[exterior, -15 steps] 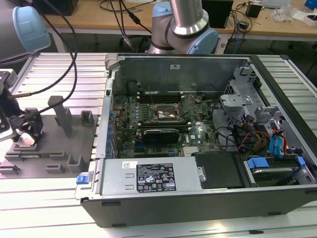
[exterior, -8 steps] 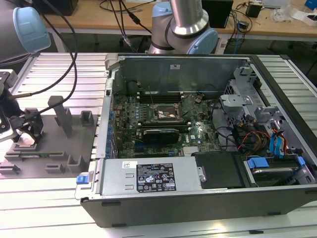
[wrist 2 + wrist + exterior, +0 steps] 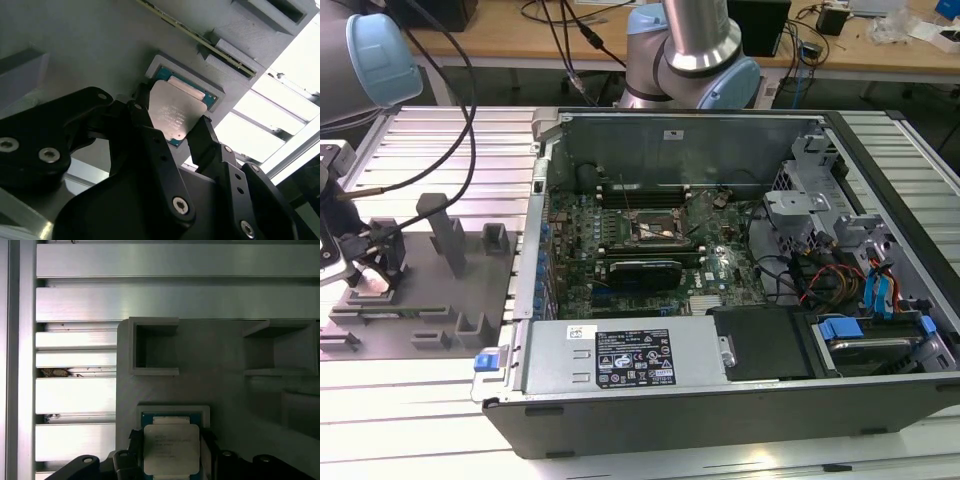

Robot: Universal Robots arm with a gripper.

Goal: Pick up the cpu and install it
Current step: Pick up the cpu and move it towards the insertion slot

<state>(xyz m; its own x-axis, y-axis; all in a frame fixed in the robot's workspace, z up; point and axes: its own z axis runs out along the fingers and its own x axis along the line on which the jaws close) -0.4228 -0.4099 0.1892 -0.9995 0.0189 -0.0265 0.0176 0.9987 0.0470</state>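
Claw (image 3: pixel 172 119) sits astride the cpu (image 3: pixel 176 111) — one chip, lying flat in its recess on the grey tray (image 3: pixel 220 385), likely so it can be taken by its edges. Whether the claw has closed on it I cannot tell. Two empty pockets (image 3: pixel 156 345) lie nearby in the first wrist view; one open computer case (image 3: pixel 720 130) stands beside the tray — one socket (image 3: pixel 655 228) inside.

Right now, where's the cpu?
The cpu sits in a grey fixture pocket at the exterior view's left, outside the computer case, with the gripper straddling it.
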